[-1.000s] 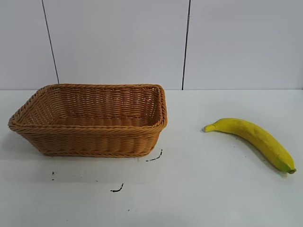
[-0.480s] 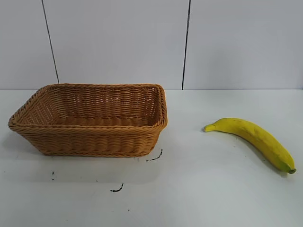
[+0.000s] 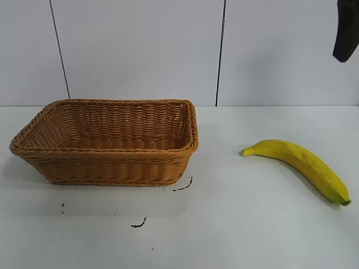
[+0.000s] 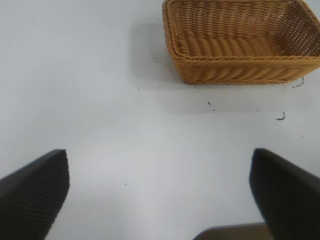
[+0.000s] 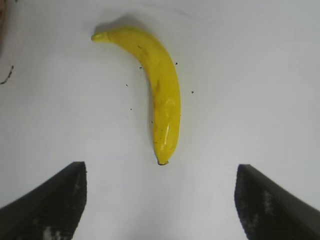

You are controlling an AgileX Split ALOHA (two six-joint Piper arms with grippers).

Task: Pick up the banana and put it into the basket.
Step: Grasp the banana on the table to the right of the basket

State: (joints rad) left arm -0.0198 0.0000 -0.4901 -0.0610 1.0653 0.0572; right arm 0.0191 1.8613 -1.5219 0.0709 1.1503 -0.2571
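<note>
The banana (image 3: 300, 165) lies flat on the white table at the right, yellow and curved, its stem end toward the basket (image 3: 112, 165). The tan wicker basket stands at the left with nothing in it. One dark finger (image 3: 345, 33) of my right gripper shows at the top right edge, high above the banana. In the right wrist view my right gripper (image 5: 160, 186) is open, and the banana (image 5: 162, 95) lies below and ahead of it, untouched. My left gripper (image 4: 159, 172) is open over bare table, well away from the basket (image 4: 235, 70).
Small black marks (image 3: 139, 224) dot the table in front of the basket, with one more (image 3: 184, 186) by its near right corner. A white panelled wall stands behind the table. Bare table lies between the basket and the banana.
A finger of my right gripper has come into the exterior view at the top right, where nothing showed before. The banana and the basket have not moved.
</note>
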